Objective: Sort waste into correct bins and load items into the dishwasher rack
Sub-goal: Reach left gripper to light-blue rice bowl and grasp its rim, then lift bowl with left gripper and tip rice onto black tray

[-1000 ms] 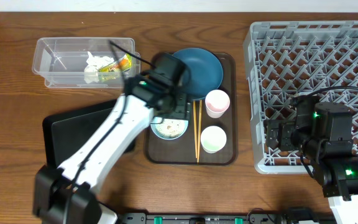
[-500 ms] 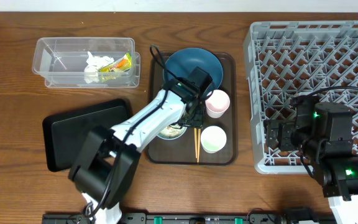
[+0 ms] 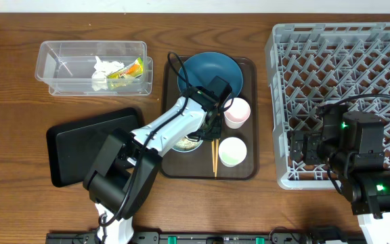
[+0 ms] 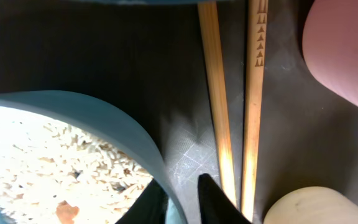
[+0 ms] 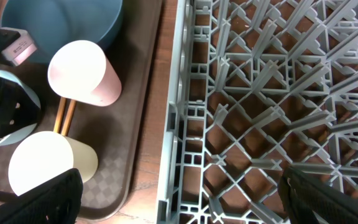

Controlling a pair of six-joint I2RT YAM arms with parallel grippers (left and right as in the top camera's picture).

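The small bowl (image 4: pixel 104 112) holds white rice scraps (image 4: pixel 42 162) and sits on the brown tray (image 3: pixel 249 169). My left gripper (image 4: pixel 179 183) is closing on the bowl's right wall, one finger inside and one outside; from overhead that gripper (image 3: pixel 208 125) hides part of the bowl (image 3: pixel 183 143). Two chopsticks (image 4: pixel 219 112) lie just right of it, between the bowl and the pink cup (image 3: pixel 236 112) and white cup (image 3: pixel 231 151). The blue plate (image 3: pixel 212 71) lies behind. My right gripper (image 5: pixel 179 186) hangs open over the left rim of the dishwasher rack (image 5: pixel 260 93), holding nothing.
The clear tub (image 3: pixel 66 68) at the back left holds a crumpled tissue (image 3: pixel 101 73) and a yellow-green wrapper (image 3: pixel 128 70). A flat black tray (image 3: pixel 90 146) lies left of the brown tray. The grey rack (image 3: pixel 344 61) fills the right side.
My left arm swung right and down to the bowl's right side, and its jaws are closing onto the bowl's wall. The right arm has not moved.
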